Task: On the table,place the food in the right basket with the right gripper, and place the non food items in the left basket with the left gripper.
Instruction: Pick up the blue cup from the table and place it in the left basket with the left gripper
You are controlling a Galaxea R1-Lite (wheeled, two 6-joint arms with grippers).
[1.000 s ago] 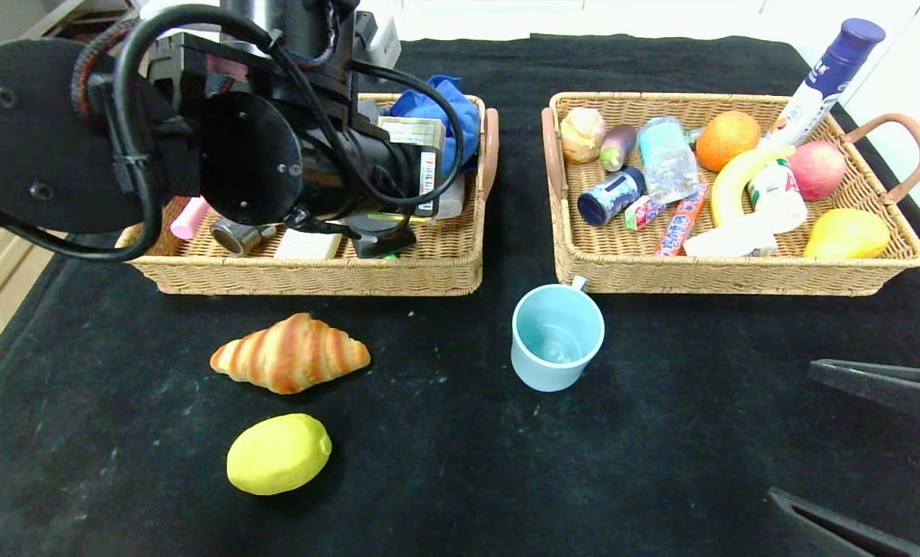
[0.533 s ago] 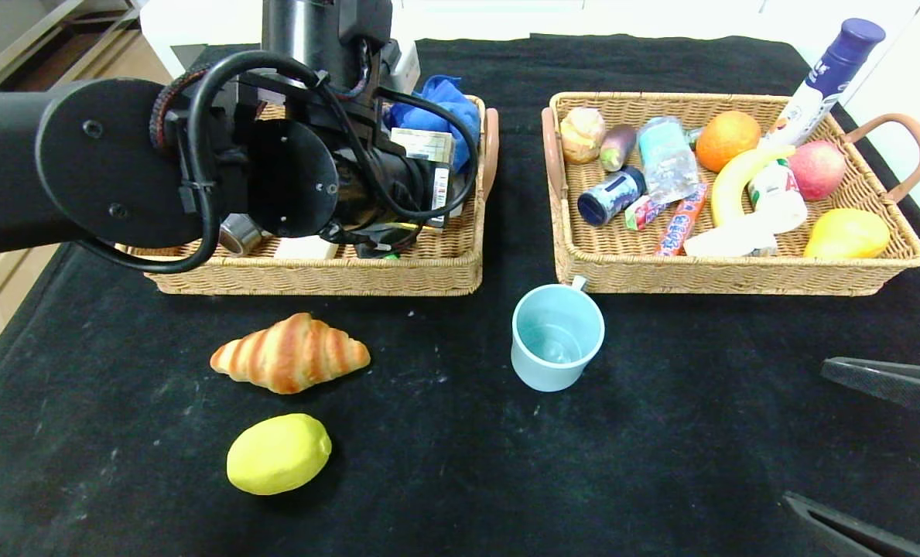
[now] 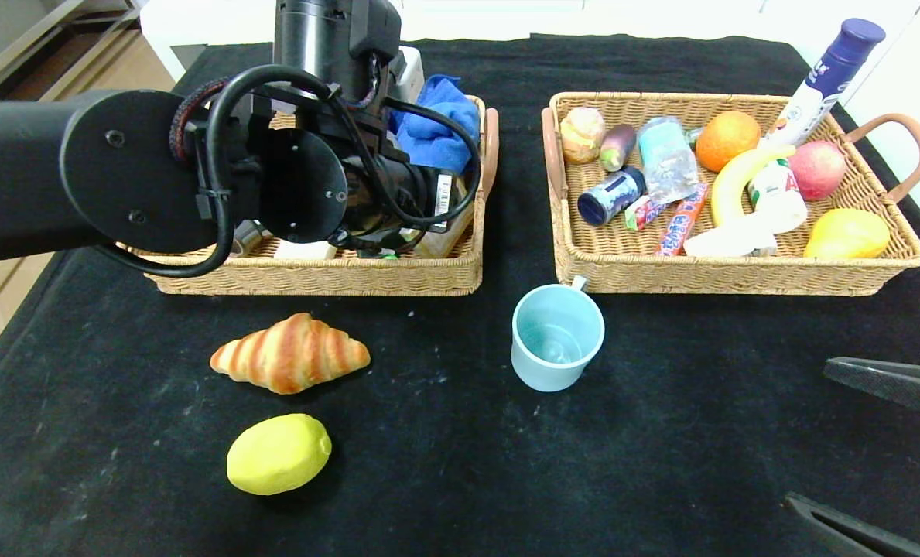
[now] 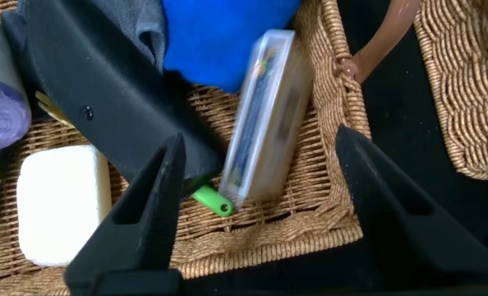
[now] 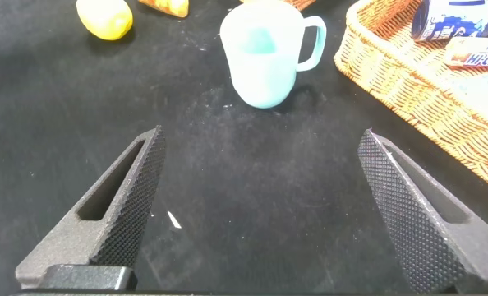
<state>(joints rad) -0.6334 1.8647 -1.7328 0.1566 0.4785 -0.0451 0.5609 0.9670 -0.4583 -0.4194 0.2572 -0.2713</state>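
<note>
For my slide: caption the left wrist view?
Open left tool above the left basket, a flat box tilted between its fingers.

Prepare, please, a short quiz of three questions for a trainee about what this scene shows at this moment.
1. True or false: the pale blue mug lies inside the left basket.
2. Which food items are on the table outside both baskets?
3. Multiple choice: the left gripper is above A) the right basket, B) the left basket, C) the lemon.

Key:
1. False; it stands on the table before the right basket.
2. The croissant and the lemon.
3. B, jaws open, the flat card box loose between them.
</note>
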